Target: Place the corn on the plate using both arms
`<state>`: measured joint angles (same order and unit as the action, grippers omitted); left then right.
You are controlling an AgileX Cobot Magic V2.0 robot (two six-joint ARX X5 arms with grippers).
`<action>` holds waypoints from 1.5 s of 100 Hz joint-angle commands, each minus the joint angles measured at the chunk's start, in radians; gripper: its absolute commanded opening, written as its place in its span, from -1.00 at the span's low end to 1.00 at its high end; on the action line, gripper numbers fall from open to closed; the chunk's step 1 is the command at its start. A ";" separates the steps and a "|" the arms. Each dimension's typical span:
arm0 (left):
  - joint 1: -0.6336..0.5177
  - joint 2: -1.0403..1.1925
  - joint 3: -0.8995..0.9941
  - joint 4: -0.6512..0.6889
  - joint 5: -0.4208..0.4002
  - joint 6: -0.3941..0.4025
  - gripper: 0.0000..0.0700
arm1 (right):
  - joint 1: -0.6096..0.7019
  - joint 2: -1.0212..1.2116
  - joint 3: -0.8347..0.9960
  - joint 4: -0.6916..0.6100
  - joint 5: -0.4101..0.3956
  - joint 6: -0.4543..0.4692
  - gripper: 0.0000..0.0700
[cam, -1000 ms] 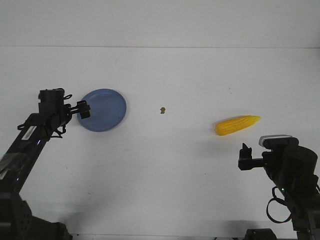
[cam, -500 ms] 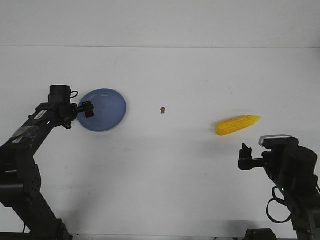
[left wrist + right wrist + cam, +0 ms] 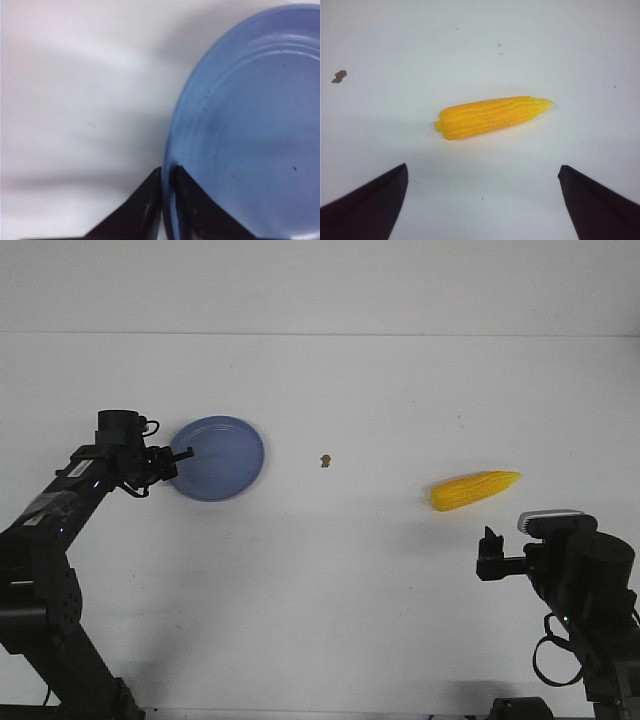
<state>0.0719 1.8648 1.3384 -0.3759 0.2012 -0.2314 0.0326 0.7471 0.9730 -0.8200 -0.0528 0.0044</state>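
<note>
Your left gripper point(image 3: 167, 200) pinches the plate point(image 3: 222, 458) rim at left frame; right gripper point(image 3: 482, 200) gapes before the corn point(image 3: 475, 489) — thin hold, plate may slip

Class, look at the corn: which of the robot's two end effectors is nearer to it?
Right. The right end effector sits just in front of the corn, open. The left end effector is far across the table, clamped on the plate rim.

round shallow blue plate point(image 3: 220, 458) lies flat, left of frame centre; yellow tapered corn cob point(image 3: 475, 490) lies on its side at right, tip toward the upper right.
</note>
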 commanded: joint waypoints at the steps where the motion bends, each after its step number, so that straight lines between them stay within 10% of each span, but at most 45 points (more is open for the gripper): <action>1: 0.001 -0.017 0.015 -0.016 0.053 0.009 -1.00 | 0.001 0.005 0.017 0.007 0.001 0.007 0.81; 20: -0.008 -0.146 0.014 -0.061 0.225 -0.020 -1.00 | 0.001 0.005 0.017 0.007 0.001 0.007 0.81; 115: -0.426 -0.288 -0.377 0.037 0.272 -0.058 -0.94 | 0.001 0.006 0.017 0.008 0.000 0.008 0.81; 150: -0.426 -0.290 -0.377 0.040 0.270 -0.058 0.34 | 0.001 0.005 0.017 0.010 0.000 0.007 0.81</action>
<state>-0.3511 1.5730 0.9501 -0.3431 0.4675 -0.2840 0.0326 0.7471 0.9730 -0.8200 -0.0528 0.0044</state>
